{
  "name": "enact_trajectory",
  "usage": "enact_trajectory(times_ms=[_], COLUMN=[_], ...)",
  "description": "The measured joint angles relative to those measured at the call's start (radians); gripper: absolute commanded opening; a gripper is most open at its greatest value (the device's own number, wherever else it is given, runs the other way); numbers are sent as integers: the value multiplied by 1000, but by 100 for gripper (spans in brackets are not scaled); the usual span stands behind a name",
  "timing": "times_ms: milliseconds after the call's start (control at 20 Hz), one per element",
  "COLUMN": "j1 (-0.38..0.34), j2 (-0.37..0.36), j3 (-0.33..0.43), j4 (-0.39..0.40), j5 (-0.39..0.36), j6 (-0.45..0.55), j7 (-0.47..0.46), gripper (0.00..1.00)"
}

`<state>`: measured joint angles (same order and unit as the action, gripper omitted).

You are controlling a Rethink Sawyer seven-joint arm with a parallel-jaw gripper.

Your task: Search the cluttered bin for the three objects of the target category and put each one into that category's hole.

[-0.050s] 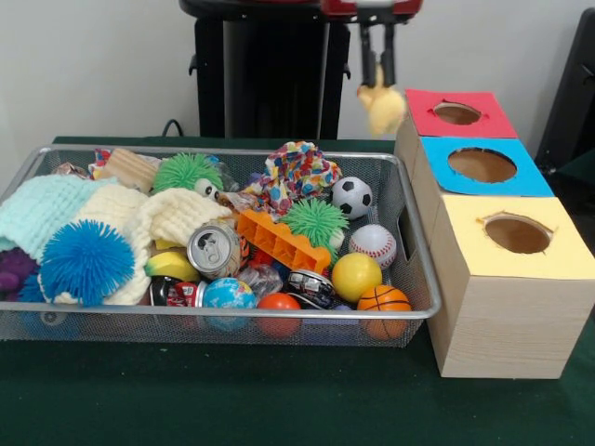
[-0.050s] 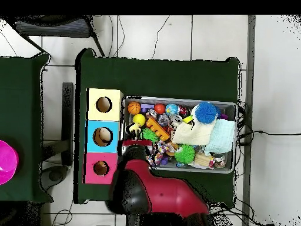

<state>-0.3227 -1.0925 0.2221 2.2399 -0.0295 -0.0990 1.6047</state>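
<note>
Front view shows my gripper (image 1: 377,79) clamped on a yellow toy (image 1: 382,108), hanging above the bin's end nearest the boxes, with the red hole (image 1: 456,113) just to its right and the blue hole (image 1: 482,164) farther from me.

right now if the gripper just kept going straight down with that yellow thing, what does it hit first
Probably the toys in the wire bin, at the end nearest the boxes. The gripper, shut on the yellow object, hangs just left of the red hole; depth is unclear.
</note>
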Motion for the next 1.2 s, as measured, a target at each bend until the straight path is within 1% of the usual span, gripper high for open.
enact_trajectory(times_ms=[150,250,350,400,450,650,1000,1100,1200], j1=[126,195,258,273,304,339,389,425,452], j2=[-29,-40,-47,-48,-48,-45,-23,-12,-10], j3=[-62,-103,-143,-154,-180,-226,-334,-385,-411], j4=[-1,-2,-2,-2,-2,0,1,2,2], j5=[63,90,111,115,123,131,149,162,169], j6=[44,71,102,111,135,164,167,167,168], j7=[14,19,20,20,20,20,20,20,20], gripper=[0,0,0,0,0,0,0,0,0])
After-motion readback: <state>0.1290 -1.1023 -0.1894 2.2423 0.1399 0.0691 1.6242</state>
